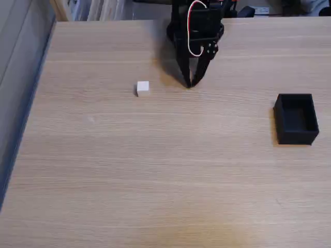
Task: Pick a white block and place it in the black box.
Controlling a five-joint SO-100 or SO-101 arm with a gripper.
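light oak-grain surface takes up most of the fixed view, lit evenly, a grey strip running down its left edge.

white block sits on the surface left of centre, upper half of the frame, resting flat and touching nothing. one face looks slightly shaded on its left side.

black arm comes in from the top edge, right of centre, with a red wire and a white wire looped over its front. tool points down, fingers converging to a tip at or just above the surface. the two fingers meet at the bottom in a narrow v; tips look closed together, nothing between them. can't tell if the tip actually touches the wood.

block is to the left of the tool tip, at about the same height in the frame, near but clearly apart from it. bare wood between them.

black box is at the right side, lower in the frame than the tool, well apart from both tool and block. open top, thin walls, matte; interior is dark, contents can't be made out. it sits slightly skewed to the frame edges.

clutter along the top edge behind the surface is too blurred to identify.
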